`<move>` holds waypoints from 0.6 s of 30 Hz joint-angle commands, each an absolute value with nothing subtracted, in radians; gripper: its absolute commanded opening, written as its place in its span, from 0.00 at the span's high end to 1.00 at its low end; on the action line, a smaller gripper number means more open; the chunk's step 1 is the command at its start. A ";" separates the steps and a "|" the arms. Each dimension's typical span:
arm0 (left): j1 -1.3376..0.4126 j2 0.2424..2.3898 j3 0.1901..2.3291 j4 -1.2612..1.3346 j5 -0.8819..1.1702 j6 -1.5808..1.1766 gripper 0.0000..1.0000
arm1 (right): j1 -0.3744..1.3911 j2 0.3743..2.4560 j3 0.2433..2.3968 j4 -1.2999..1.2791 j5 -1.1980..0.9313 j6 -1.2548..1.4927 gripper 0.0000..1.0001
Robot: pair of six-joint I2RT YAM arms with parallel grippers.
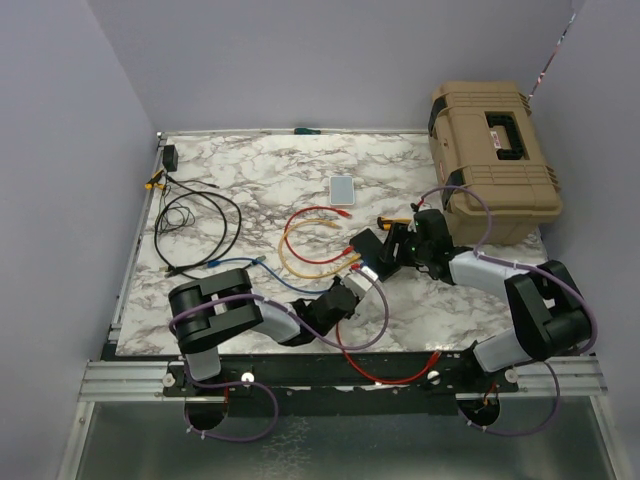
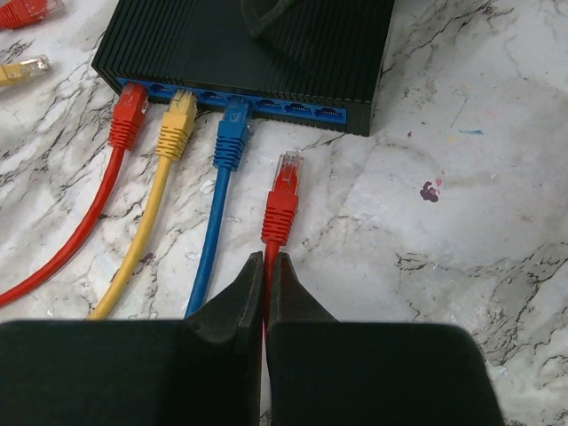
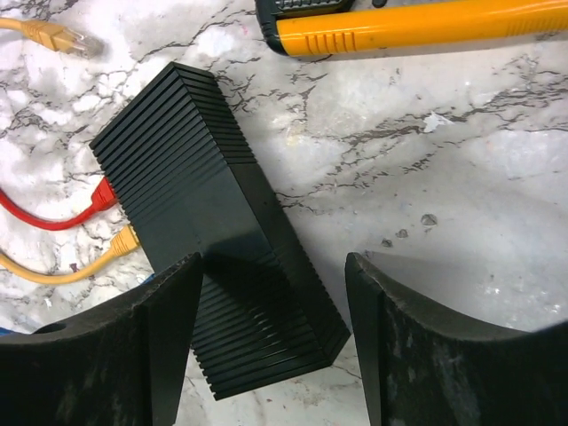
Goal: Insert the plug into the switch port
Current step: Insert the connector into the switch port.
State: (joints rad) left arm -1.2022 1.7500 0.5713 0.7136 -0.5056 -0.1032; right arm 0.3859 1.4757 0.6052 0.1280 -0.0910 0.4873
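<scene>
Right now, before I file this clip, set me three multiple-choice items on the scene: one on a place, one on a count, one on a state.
1. Where is the loose red plug?
A) seated in the switch
B) just short of the port row, right of the blue plug
C) on top of the switch

2. How many plugs sit in the switch's ports?
A) one
B) three
C) five

3. How is the left tool?
A) shut on the loose plug's cable
B) wide open
C) shut on the switch

Answers:
1 B: its clear tip stands apart from the blue sockets.
2 B: a seated red plug, a yellow plug and the blue plug fill sockets.
3 A: its fingers pinch the red cable behind the plug.
</scene>
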 commanded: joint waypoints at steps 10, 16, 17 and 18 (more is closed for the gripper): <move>-1.227 1.818 0.555 0.887 -0.595 -0.043 1.00 | 0.382 1.533 0.637 0.132 -0.220 0.453 0.37; -1.230 1.842 0.552 0.956 -0.585 -0.024 1.00 | 0.382 1.543 0.644 0.126 -0.230 0.450 0.38; -1.229 1.846 0.554 0.959 -0.580 -0.021 1.00 | 0.382 1.544 0.643 0.125 -0.232 0.450 0.39; -1.231 1.848 0.555 0.962 -0.577 -0.019 1.00 | 0.382 1.546 0.645 0.126 -0.232 0.447 0.39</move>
